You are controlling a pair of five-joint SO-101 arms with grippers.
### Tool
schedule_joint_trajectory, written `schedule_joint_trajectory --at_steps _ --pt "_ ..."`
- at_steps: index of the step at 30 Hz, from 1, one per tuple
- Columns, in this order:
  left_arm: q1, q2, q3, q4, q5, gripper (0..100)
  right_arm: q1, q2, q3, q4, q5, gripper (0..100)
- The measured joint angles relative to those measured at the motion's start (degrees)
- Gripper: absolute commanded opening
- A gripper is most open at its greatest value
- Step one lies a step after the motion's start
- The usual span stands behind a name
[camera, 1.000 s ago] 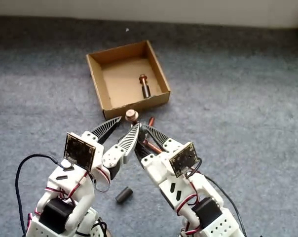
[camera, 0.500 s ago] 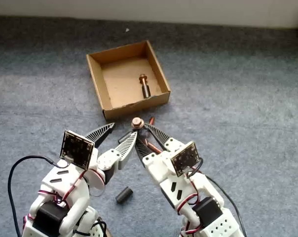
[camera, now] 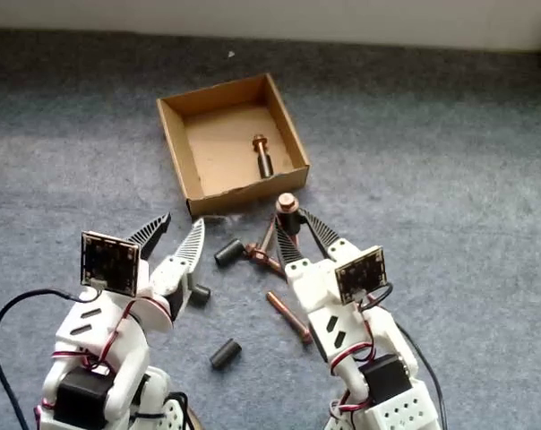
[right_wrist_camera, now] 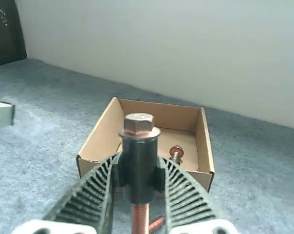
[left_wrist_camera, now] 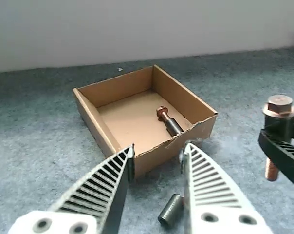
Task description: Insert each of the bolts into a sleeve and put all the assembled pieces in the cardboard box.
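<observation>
Right gripper (right_wrist_camera: 137, 165) clamps black cylindrical sleeve (right_wrist_camera: 137, 158) mid-body, copper hex-head bolt (right_wrist_camera: 139, 125) seated inside; likely rigid, smooth, light. Left gripper (left_wrist_camera: 157, 152) gapes empty.

Soft even light, faint diffuse shadows, moderately bright
</observation>
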Motion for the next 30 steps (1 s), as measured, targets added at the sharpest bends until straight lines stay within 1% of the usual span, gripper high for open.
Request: schedule_joint_trajectory --at_steps 2,5,14,17,20,24,28,30 --pt "-1.58 0.0 0.0 0.0 -2.11 7 1.05 0.0 0.0 0.62 0.0 0.5" --pt "-4.66 -0.26 1.76 0.0 -7.56 1 1.41 0.0 0.0 1.67 0.0 0.5" --pt "-15.82 0.26 14.68 0.0 -14.24 1 1.58 0.0 0.0 1.67 0.0 0.5" --pt "-16.88 0.26 19.25 0.0 -14.86 1 1.58 0.0 0.0 2.46 0.0 0.5" --pt "-17.41 0.35 22.95 0.0 -14.95 1 1.58 0.0 0.0 6.24 0.0 0.5" --pt "-17.23 0.26 23.47 0.0 -14.95 1 1.58 0.0 -1.32 11.96 0.0 0.5" --pt "-17.23 0.26 23.56 0.0 -14.95 1 1.58 0.26 -5.71 12.66 0.0 0.5" --pt "-17.23 0.26 23.65 0.0 -14.95 1 1.05 3.43 -8.35 12.66 0.0 0.5"
